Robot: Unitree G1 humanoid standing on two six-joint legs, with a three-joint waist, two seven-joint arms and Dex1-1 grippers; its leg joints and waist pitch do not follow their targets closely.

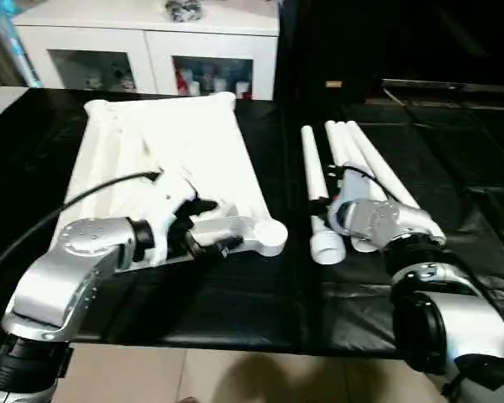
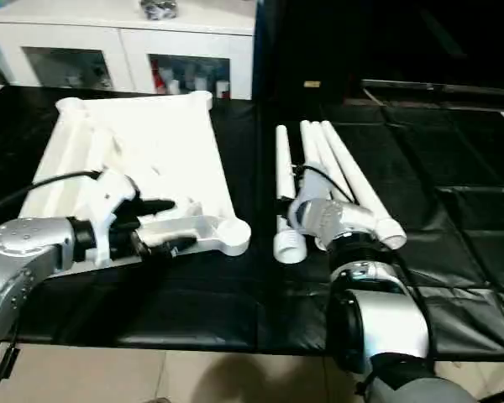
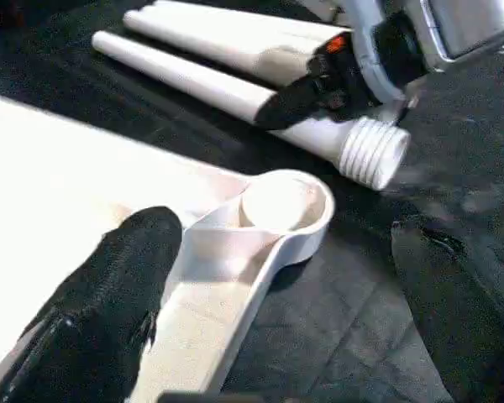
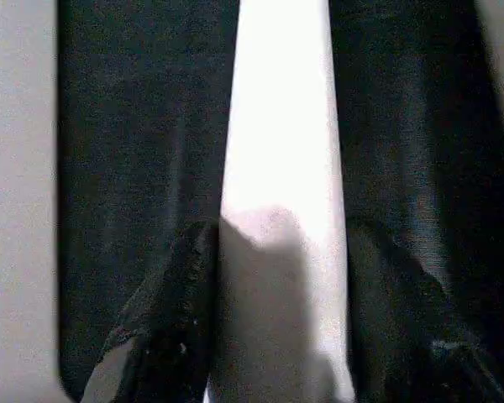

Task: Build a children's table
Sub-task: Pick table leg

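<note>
Right end effector [image 2: 296, 195] clamps 1 leg [image 4: 281, 168]; left end effector [image 1: 203, 225] wide over tabletop [image 1: 172, 151].

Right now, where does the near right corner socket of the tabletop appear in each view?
Left eye view: corner socket, centre, beside the left claw.
Right eye view, left of centre.
Left wrist view, centre.
Right wrist view: not in it.
Shared landmark: the threaded leg end.

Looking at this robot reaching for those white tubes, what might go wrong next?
The right gripper straddles one leg lying a little apart from the other legs; lifting it may roll them across the black cloth. The left gripper is open over the tabletop near its corner socket, so the tabletop could slide when a leg is pressed in.
</note>
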